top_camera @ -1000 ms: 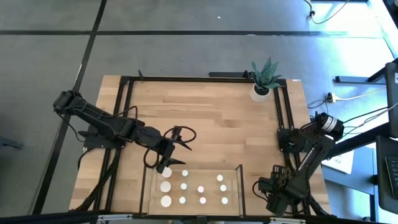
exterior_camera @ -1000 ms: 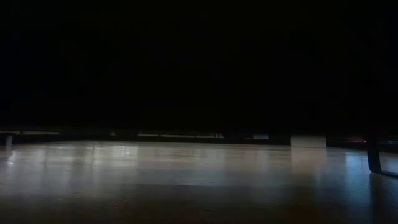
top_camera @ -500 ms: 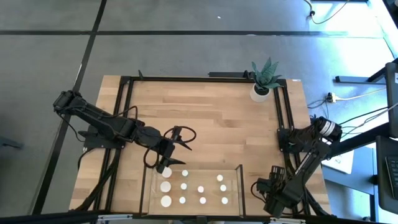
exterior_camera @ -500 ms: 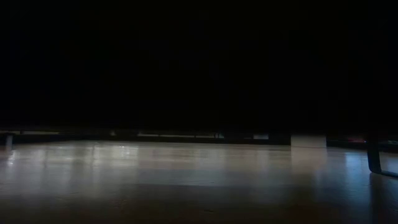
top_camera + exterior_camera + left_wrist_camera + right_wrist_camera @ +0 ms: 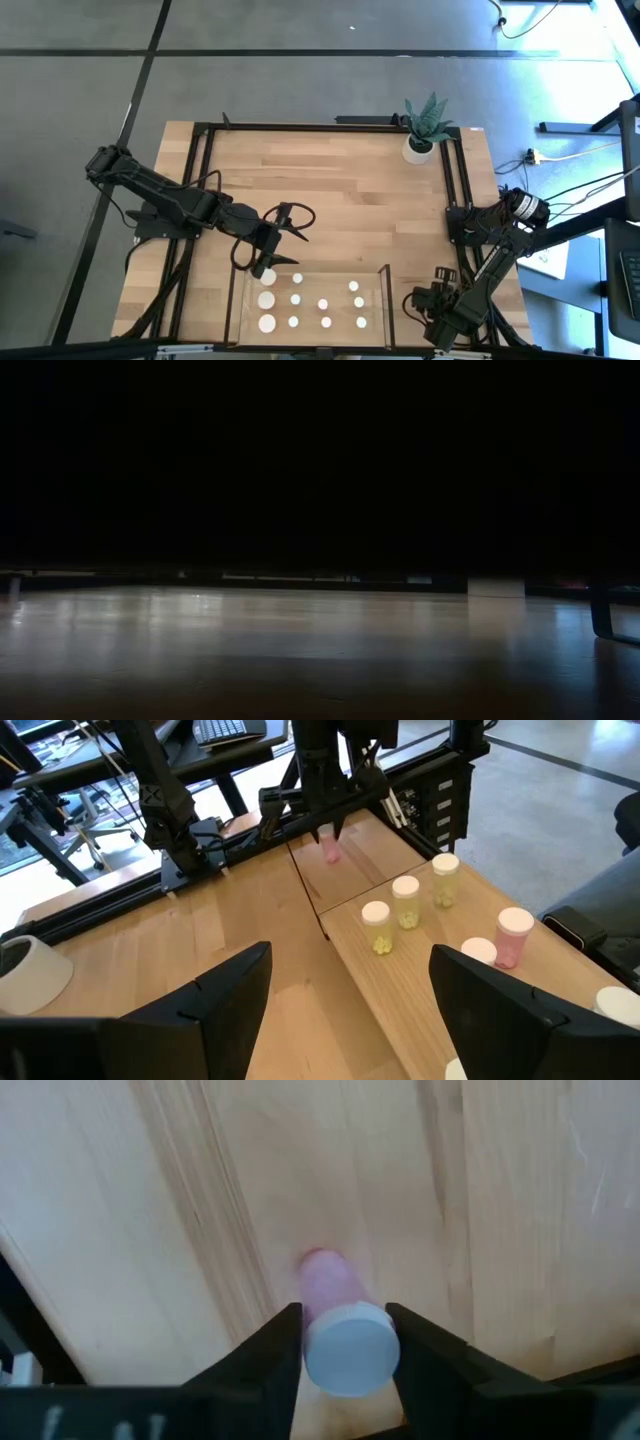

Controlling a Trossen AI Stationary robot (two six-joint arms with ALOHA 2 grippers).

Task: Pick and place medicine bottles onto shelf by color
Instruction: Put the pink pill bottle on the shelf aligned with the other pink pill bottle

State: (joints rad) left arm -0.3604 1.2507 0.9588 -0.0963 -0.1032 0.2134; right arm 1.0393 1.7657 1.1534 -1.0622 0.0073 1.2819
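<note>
The right hand point(image 5: 345, 1342) is down at the near right corner of the bench point(image 5: 330, 190), just off the right end of the shelf point(image 5: 378, 296). Its two fingers point(image 5: 265, 1355) sit on either side of a small pink bottle point(image 5: 335, 1315) with a white cap, touching or all but touching the cap. I read this as the pinch of a pick (whether it is fully tight I cannot tell). The bottle stands upright on the wood between them, so gripping it at the cap from above should keep it straight for the carry.

The left hand point(image 5: 272, 248) hovers over the left end of the shelf with its fingers point(image 5: 215, 1005) spread wide and nothing between them, apparently waiting clear of the other arm's path.

On the shelf, bottles stand in short rows: three yellowish ones point(image 5: 405, 903) together, and a pink one point(image 5: 512, 935) nearer the left arm. That grouping suggests sorting by colour, so this pink bottle probably belongs beside the pink one. A potted plant point(image 5: 424, 125) stands at the far right corner, well away from the work.
</note>
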